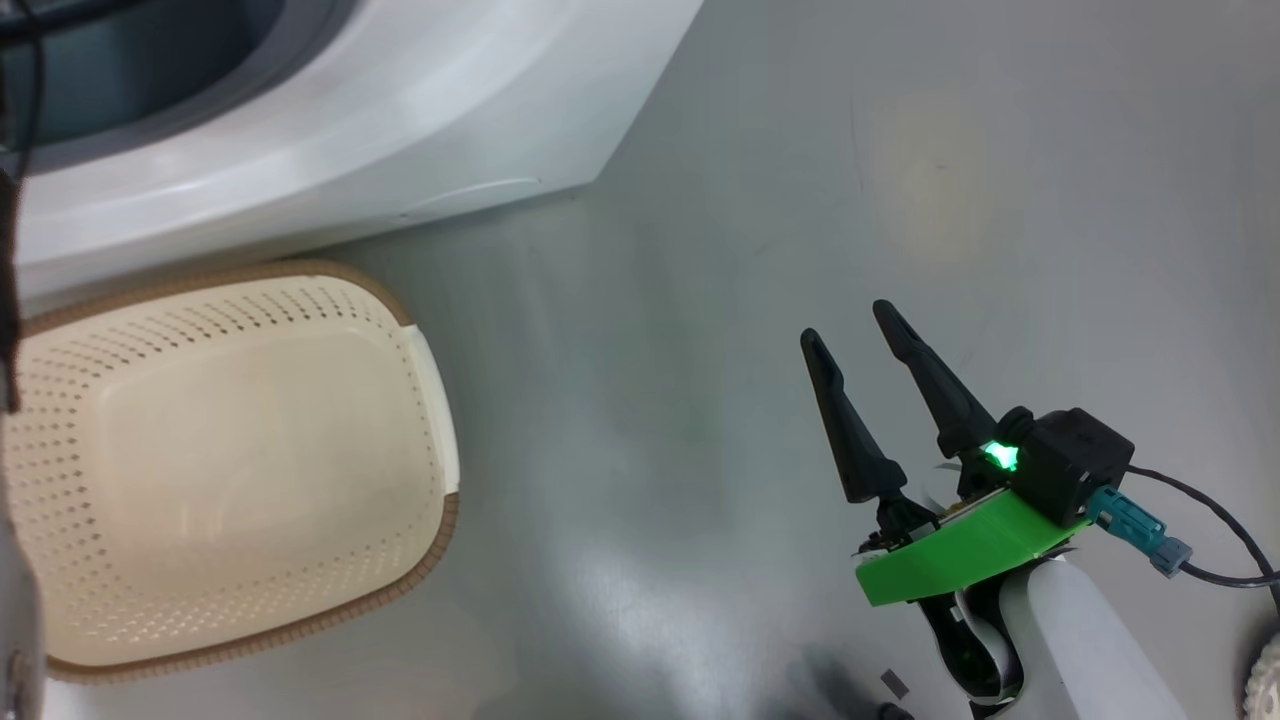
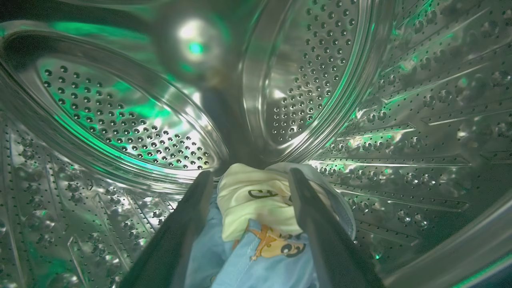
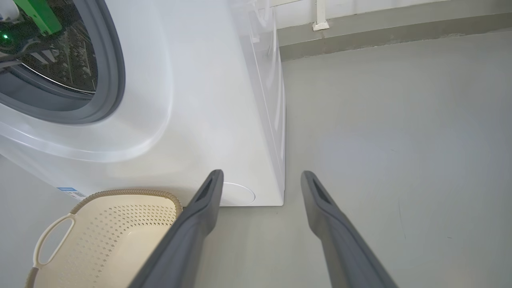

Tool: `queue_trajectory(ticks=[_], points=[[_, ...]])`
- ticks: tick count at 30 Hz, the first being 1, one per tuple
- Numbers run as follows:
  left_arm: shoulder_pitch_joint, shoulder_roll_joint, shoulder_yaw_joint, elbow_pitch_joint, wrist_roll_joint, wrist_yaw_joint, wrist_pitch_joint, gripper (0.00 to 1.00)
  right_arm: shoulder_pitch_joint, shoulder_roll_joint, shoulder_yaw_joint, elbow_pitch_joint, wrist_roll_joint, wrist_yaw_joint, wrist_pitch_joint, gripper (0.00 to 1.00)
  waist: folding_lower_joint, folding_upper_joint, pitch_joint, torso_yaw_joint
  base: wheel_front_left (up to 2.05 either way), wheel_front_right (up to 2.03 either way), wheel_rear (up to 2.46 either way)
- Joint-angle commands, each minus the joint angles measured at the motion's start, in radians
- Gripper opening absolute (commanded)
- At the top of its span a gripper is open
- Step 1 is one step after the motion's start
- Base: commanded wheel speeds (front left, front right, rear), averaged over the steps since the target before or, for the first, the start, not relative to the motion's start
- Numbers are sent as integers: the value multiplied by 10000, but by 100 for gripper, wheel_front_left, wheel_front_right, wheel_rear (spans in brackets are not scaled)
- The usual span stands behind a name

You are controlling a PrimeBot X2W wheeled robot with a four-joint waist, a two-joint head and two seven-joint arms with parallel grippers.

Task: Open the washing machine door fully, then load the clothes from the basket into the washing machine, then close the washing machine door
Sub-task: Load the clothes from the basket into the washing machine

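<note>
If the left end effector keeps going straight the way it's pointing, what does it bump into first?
Probably the clothes: the cream one lies right ahead of the left end effector, between its open fingers. The steel drum sits behind, though depth is unclear.

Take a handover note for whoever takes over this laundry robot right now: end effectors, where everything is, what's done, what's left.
Left end effector: open, deep inside the drum, fingers either side of the clothes.
Right end effector: open, empty, over the floor to the right of the basket.
Clothes: cream and blue garments lie in the drum of the washing machine.
Basket: empty, on the floor in front of the machine.
Done: opening reached, clothes loaded, judging by the empty basket.
Left: draw the left arm out, then close the washing machine door.
</note>
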Motion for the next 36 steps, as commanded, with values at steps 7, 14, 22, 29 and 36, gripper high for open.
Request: queue_trajectory(ticks=[7, 14, 22, 29, 36], points=[[862, 142, 68, -373, -182, 146, -96, 100, 376, -70, 52, -71, 66, 16, -48, 100, 0, 0, -932, 400, 0, 0, 0], [2191, -128, 204, -1121, -437, 201, -101, 100, 698, -170, -92, -5, 28, 16, -48, 100, 0, 0, -1795, 745, 0, 0, 0], [3534, -422, 276, -2179, -577, 220, -102, 100, 1178, -274, -211, 100, -3, 16, -48, 100, 0, 0, -2721, 1109, 0, 0, 0], [5051, -647, 334, -3401, -668, 244, -102, 100, 1682, -323, -269, 216, 38, 16, -48, 100, 0, 0, -3587, 1343, 0, 0, 0], [6529, -741, 392, -4718, -742, 314, -102, 100, 2101, -359, -302, 289, 32, 16, -48, 100, 0, 0, -4252, 1546, 0, 0, 0]])
